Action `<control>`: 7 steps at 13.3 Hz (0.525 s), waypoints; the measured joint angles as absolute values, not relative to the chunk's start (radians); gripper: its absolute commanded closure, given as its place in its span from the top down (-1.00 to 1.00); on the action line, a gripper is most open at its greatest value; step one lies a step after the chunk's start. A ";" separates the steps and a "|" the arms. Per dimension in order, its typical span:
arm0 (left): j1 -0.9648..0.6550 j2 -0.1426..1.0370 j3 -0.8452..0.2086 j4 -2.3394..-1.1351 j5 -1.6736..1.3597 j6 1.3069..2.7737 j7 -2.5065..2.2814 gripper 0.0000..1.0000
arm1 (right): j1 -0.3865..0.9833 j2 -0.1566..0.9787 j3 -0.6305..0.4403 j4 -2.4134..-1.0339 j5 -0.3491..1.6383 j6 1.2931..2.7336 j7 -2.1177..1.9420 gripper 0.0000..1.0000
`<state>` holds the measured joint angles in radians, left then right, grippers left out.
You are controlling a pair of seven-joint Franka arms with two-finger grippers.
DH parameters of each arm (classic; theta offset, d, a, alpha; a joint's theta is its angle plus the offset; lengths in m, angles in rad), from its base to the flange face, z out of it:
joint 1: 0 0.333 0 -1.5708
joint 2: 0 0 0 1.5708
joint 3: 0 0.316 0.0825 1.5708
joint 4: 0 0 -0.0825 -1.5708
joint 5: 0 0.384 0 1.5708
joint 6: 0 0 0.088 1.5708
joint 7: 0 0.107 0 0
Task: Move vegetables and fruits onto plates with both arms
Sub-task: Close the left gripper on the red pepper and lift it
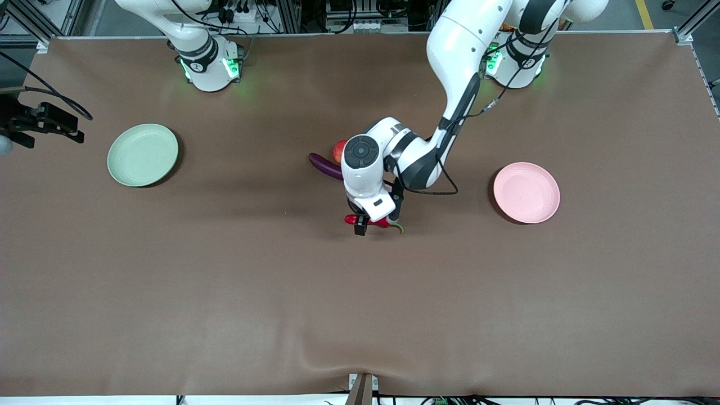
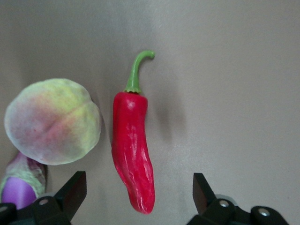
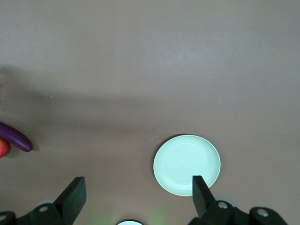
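Note:
My left gripper (image 1: 371, 221) is open, low over the red chili pepper (image 1: 385, 223) at the table's middle. In the left wrist view the chili (image 2: 132, 150) lies with its tip between the spread fingers (image 2: 75, 188), untouched by either. The peach (image 2: 52, 121) lies beside it, and the eggplant's end (image 2: 18, 190) shows next to the peach. The arm hides the peach in the front view. The purple eggplant (image 1: 323, 165) and the red apple (image 1: 338, 151) lie farther from the camera than the chili. My right gripper (image 1: 50, 124) is open and empty, up high at the right arm's end of the table.
The green plate (image 1: 143, 154) sits toward the right arm's end and is empty; it also shows in the right wrist view (image 3: 186, 164). The pink plate (image 1: 526, 192) sits toward the left arm's end, empty. The brown table cover runs bare toward the camera.

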<state>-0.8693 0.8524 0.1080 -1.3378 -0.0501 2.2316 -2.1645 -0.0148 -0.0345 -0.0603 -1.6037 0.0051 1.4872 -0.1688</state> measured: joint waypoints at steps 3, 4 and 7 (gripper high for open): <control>-0.870 0.874 0.108 -1.336 -0.050 2.246 -2.180 1.00 | -0.015 -0.034 -0.060 -1.604 0.005 1.487 -0.169 1.00; -0.870 0.878 0.109 -1.336 -0.050 2.247 -2.182 1.00 | -0.015 -0.034 -0.060 -1.604 0.005 1.486 -0.169 1.00; -0.870 0.919 0.109 -1.336 -0.050 2.297 -2.207 1.00 | -0.015 -0.033 -0.061 -1.604 0.005 1.483 -0.169 1.00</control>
